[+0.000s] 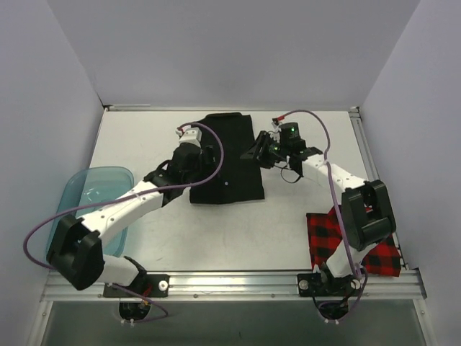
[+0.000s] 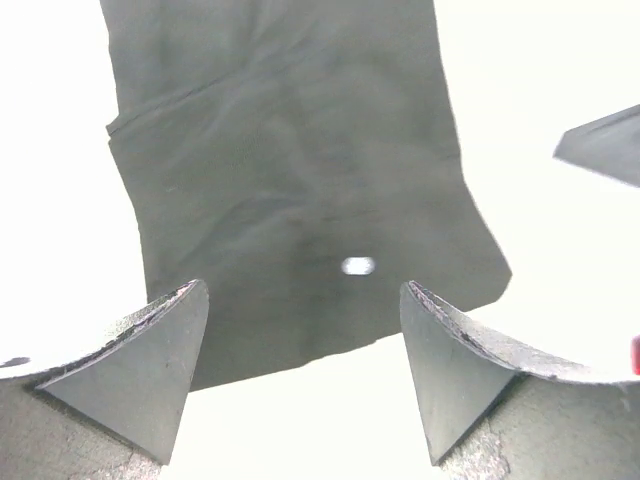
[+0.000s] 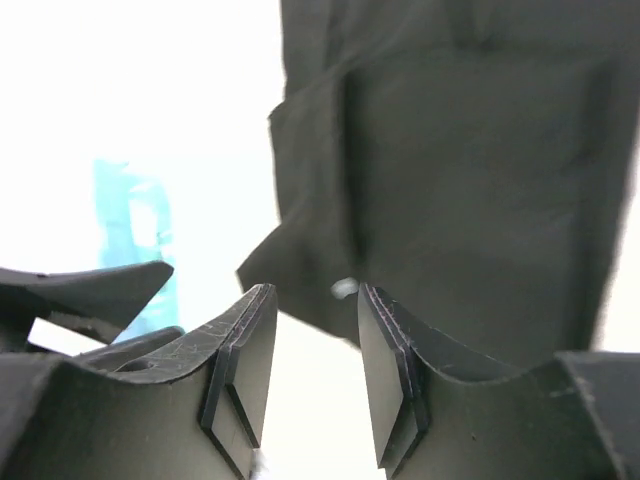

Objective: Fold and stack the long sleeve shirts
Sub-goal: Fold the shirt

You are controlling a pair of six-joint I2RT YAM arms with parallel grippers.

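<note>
Plain black cloth shirt [image 1: 229,162] lying flat mid-table, left arm stretched forward over its left edge, left gripper [image 1: 196,155] jaws spread wide and empty, right arm bent towards its right edge, right gripper [image 1: 261,149] jaws narrowly parted, gripping nothing, red-and-black check shirt [image 1: 322,232] beside the right base

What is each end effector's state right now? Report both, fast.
Left end effector: open wide, empty, over the black shirt.
Right end effector: partly open, nothing gripped, at the black shirt's edge.
</note>
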